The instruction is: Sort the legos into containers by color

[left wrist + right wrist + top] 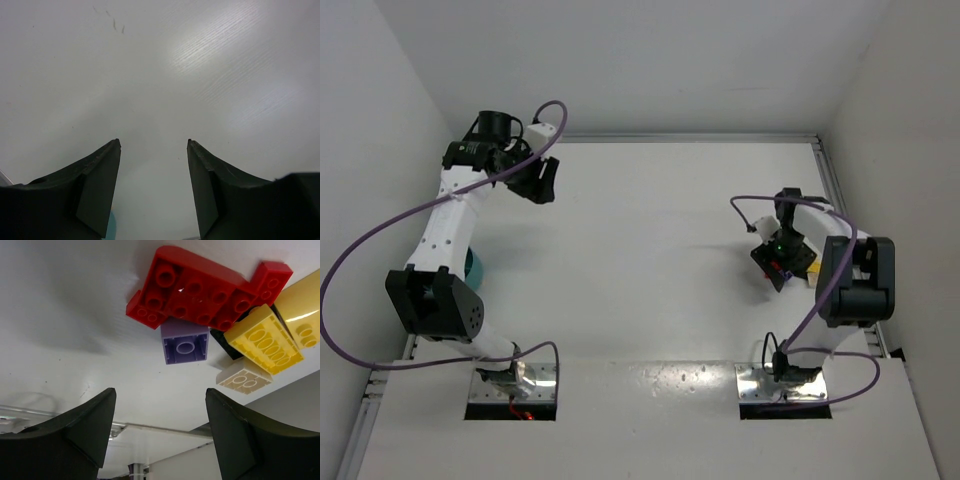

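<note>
In the right wrist view a cluster of legos lies on the white table just beyond my open right gripper (160,395): joined red bricks (200,290), a pale purple brick (184,344), a yellow brick (265,337), a cream brick (244,377) and a larger yellow piece (302,310). Nothing is between the jaws. In the top view the right gripper (778,268) hangs over this pile, and a bit of yellow (813,268) shows beside it. The teal bowl (473,268) is mostly hidden behind the left arm. My left gripper (544,182) is open and empty at the far left, over bare table (154,142).
White walls close in the table on the left, back and right. A metal rail (830,180) runs along the right edge near the pile. Purple cables loop off both arms. A sliver of teal (111,227) shows under the left jaw.
</note>
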Robot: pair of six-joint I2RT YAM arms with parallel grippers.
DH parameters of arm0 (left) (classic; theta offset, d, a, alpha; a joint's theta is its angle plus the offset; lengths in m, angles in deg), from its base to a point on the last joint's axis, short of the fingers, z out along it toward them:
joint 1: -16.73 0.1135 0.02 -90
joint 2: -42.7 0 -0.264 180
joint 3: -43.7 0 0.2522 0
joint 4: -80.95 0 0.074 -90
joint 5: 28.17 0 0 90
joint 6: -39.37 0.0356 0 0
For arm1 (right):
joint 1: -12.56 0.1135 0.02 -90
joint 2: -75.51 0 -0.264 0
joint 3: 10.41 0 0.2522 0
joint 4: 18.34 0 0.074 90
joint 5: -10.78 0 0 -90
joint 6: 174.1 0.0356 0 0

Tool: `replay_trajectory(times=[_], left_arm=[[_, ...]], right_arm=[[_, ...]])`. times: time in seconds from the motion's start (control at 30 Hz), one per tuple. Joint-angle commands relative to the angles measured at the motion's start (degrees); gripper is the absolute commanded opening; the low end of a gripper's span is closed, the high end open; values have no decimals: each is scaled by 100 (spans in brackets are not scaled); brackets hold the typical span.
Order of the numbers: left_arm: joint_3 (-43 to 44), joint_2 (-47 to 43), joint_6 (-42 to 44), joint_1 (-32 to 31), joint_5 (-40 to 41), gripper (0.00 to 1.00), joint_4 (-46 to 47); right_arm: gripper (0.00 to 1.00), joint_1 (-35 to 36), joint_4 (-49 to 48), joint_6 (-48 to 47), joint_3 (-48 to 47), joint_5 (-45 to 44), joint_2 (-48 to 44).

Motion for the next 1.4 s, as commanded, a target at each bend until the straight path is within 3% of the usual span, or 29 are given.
replay_trajectory(times=[0.0,0.57,0.7,0.97,1.17,1.37], left_arm=[[147,-147,-156,-46,56,62,109],[33,-305,-367,-46,276,62,109],[33,-305,-367,-99,329,62,109],[33,-305,-420,-152,382,62,109],[33,-305,-472,-205,382,62,162],[-142,-305,-472,-205,382,62,267]], right_arm=[[73,-88,-143,-68,-341,-124,209],[65,-142,-354,-174,-640,105,860],[58,-142,-477,-226,-640,105,965],[53,-194,-652,-279,-534,105,1018],[46,-194,-652,-279,-534,105,1018],[25,-194,-390,-385,-613,454,897]])
